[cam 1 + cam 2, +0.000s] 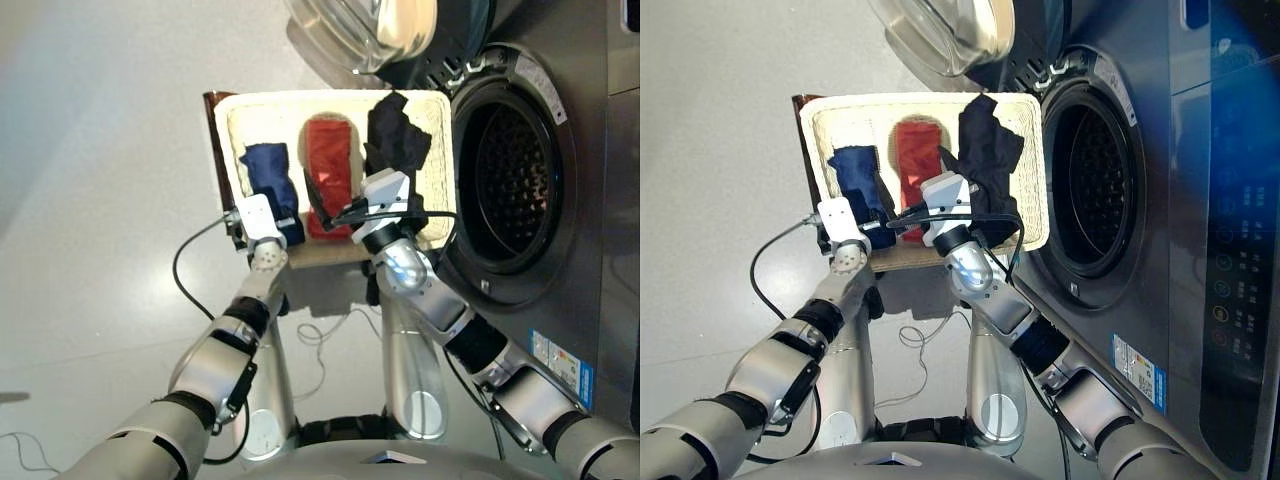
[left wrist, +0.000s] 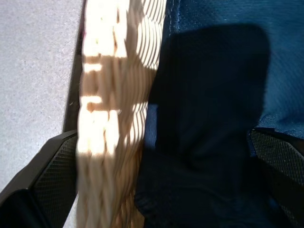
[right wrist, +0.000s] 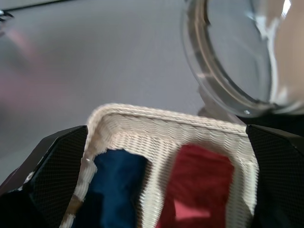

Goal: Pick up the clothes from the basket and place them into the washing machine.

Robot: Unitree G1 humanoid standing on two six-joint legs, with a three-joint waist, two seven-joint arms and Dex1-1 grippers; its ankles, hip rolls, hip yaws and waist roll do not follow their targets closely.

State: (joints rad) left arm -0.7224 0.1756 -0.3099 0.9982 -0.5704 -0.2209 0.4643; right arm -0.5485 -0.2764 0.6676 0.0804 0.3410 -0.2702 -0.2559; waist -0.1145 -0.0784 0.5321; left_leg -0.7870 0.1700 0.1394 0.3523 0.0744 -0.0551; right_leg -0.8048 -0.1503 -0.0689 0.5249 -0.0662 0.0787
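The cream wicker basket (image 1: 438, 170) holds three clothes side by side: a navy piece (image 1: 266, 172), a red piece (image 1: 328, 160) and a black piece (image 1: 398, 135), crumpled nearest the washing machine (image 1: 510, 195). My left gripper (image 1: 268, 226) is open at the basket's near left corner. One finger (image 2: 52, 166) is outside the woven wall (image 2: 111, 123), the other over the navy cloth (image 2: 209, 95). My right gripper (image 1: 374, 182) hovers open over the near edge between the red and black pieces, with nothing between its fingers (image 3: 59, 161).
The washer's porthole stands open at the right, showing the perforated drum (image 1: 1092, 185). Its round glass door (image 1: 365, 30) is swung out above the basket's far side. Cables (image 1: 190, 265) trail from my left wrist over the grey floor.
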